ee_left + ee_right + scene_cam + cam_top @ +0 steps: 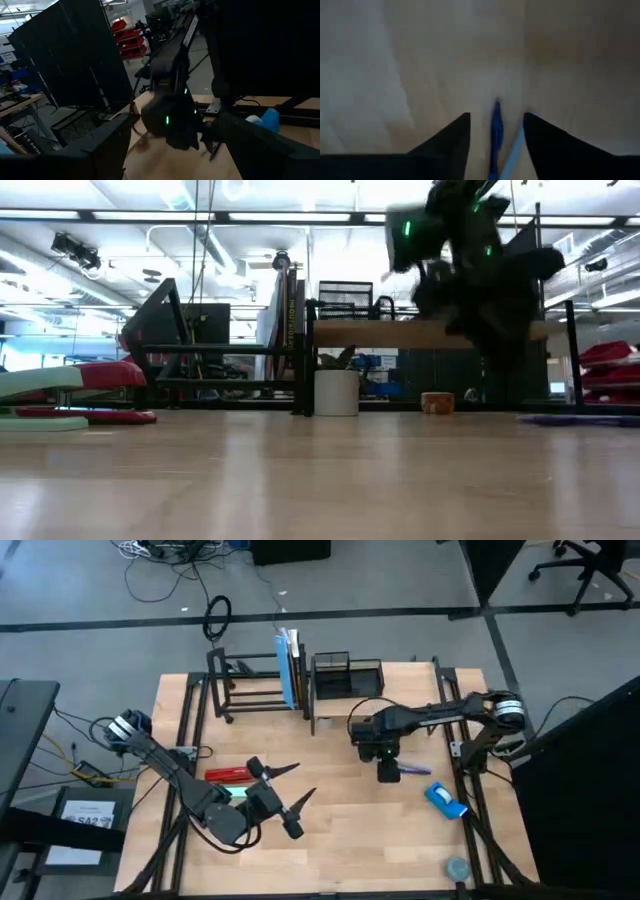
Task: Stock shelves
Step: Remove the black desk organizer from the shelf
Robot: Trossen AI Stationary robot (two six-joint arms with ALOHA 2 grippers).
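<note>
We're looking into a robotics lab: a wooden worktop (330, 830) on a grey floor strewn with cables (165, 552), ceiling strip lights (120, 217) overhead, red storage bins (127, 42) behind.

**Loose items around the wooden surface**

A blue tape dispenser (445, 799) is seen near the right edge of the surface (380, 830). A red stapler (228, 776) lies at left. A black mesh organizer (347, 677) stands at the back.
</note>
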